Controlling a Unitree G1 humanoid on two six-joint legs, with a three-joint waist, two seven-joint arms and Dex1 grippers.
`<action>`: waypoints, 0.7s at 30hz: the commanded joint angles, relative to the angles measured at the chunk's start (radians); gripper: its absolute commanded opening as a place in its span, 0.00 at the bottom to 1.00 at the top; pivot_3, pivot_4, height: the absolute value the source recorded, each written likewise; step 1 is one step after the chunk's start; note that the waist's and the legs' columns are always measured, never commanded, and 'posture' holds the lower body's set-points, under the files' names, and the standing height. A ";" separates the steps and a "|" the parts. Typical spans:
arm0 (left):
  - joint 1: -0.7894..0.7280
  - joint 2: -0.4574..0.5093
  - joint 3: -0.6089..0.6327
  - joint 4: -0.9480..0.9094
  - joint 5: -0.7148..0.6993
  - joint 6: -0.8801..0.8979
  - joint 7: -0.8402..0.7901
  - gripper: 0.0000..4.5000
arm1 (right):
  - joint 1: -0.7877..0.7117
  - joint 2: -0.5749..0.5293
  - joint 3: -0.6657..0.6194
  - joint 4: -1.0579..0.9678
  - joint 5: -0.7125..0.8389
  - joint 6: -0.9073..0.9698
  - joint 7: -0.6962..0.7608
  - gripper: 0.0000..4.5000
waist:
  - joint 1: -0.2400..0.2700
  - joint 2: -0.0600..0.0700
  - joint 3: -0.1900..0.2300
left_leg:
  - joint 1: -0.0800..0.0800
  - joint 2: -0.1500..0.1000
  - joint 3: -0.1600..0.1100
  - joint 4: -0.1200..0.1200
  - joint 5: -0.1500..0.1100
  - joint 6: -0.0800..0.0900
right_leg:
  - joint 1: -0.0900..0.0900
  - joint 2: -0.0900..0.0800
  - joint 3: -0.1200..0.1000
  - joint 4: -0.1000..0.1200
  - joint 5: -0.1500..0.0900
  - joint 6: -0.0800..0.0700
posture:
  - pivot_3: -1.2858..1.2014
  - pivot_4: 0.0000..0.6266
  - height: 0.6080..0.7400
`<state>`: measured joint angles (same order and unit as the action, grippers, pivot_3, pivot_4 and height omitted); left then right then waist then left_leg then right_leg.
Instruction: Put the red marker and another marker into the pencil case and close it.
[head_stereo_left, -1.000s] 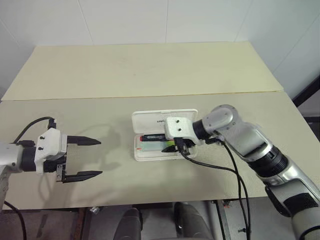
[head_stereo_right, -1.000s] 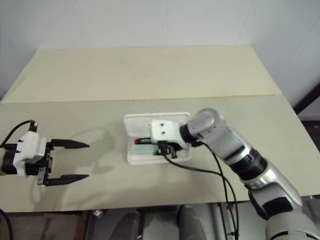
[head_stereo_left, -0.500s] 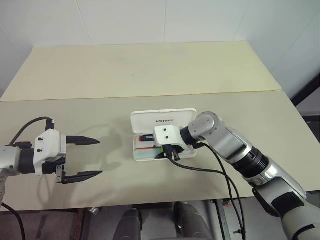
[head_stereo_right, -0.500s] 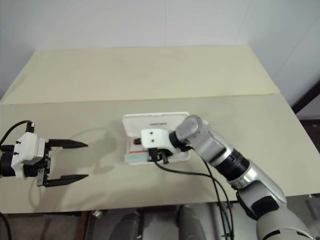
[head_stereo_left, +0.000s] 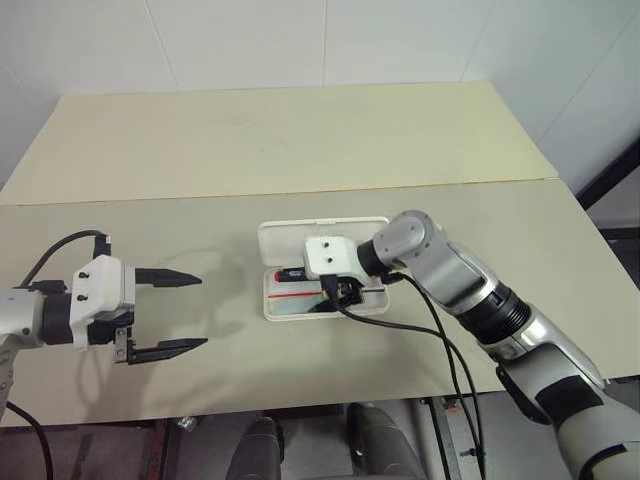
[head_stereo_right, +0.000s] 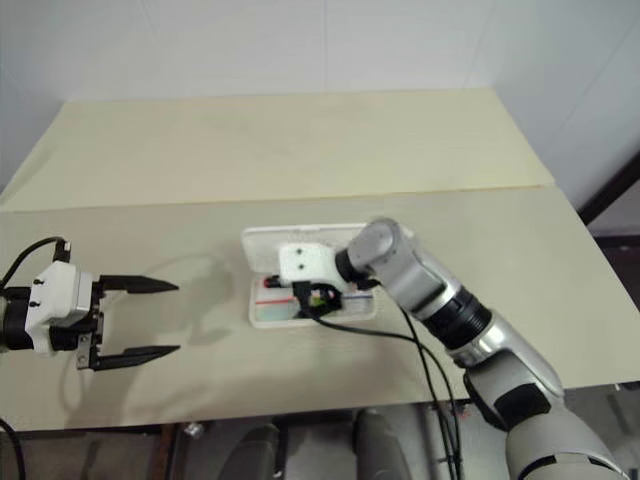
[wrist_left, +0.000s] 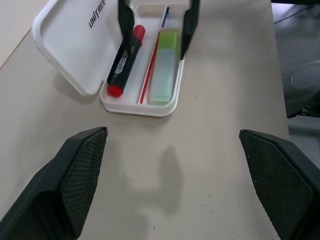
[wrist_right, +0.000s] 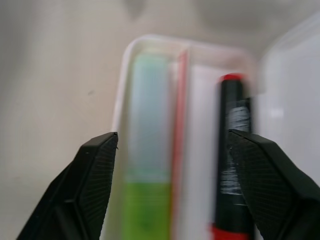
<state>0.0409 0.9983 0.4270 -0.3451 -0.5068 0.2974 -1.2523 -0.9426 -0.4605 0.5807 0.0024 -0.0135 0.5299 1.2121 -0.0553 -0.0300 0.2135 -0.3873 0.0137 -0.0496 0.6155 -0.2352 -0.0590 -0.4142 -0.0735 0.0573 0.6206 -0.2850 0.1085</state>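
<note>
1. Pencil case (wrist_left: 75, 47) lies open on the worktop (head_stereo_left: 300, 150), lid flat beside its tray.
2. Inside lie the red marker (wrist_left: 125, 59) and the highlighter (wrist_left: 165, 67), side by side; loading looks done.
3. Right gripper (head_stereo_left: 335, 293) hovers over the tray, jaws apart, empty.
4. Left gripper (head_stereo_left: 165, 313) waits well apart, jaws wide.
5. Closing the lid remains.

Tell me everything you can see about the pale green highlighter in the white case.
The stubby highlighter, with a pale mint translucent body and a brighter yellow-green cap, looks like plastic. It lies flat in the tray of the open white hard-plastic pencil case, lengthwise along the wall farthest from the lid. A thin red line runs between it and the red-capped black marker. The open right gripper hovers over it, fingers apart, not gripping.
</note>
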 joint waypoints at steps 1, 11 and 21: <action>-0.025 0.004 -0.009 0.003 -0.011 -0.011 0.004 1.00 | -0.038 -0.021 -0.083 -0.058 0.042 0.023 0.017 0.77 | 0.000 0.000 0.000 | 0.000 0.000 0.000 0.000 0.000 0.000 | 0.000 0.000 0.000 0.000 0.000 0.000 | 0.52 0.24 1.00; -0.170 -0.017 -0.139 0.048 -0.017 -0.016 -0.007 1.00 | 0.164 -0.307 -0.261 -0.312 0.186 0.336 0.044 0.92 | 0.019 0.000 0.000 | -0.001 0.000 0.000 -0.001 -0.005 0.001 | 0.000 0.000 -0.001 -0.001 0.002 0.005 | 0.52 0.24 1.00; -0.341 -0.062 -0.273 0.141 0.009 -0.039 -0.032 1.00 | 0.299 -0.393 -0.459 -0.383 0.212 0.628 -0.221 0.99 | 0.016 0.000 0.000 | 0.000 0.002 0.002 0.000 -0.006 0.002 | 0.000 0.002 0.001 -0.002 0.002 0.005 | 0.52 0.24 1.00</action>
<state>-0.2706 0.9432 0.1647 -0.2101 -0.5016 0.2792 -1.2772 -0.6458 -0.8431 0.1601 -0.3632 0.2104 1.1152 1.0545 -0.0389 -0.0303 0.2134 -0.3874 0.0154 -0.0473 0.6151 -0.2411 -0.0567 -0.4146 -0.0711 0.0586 0.6189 -0.2834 0.1134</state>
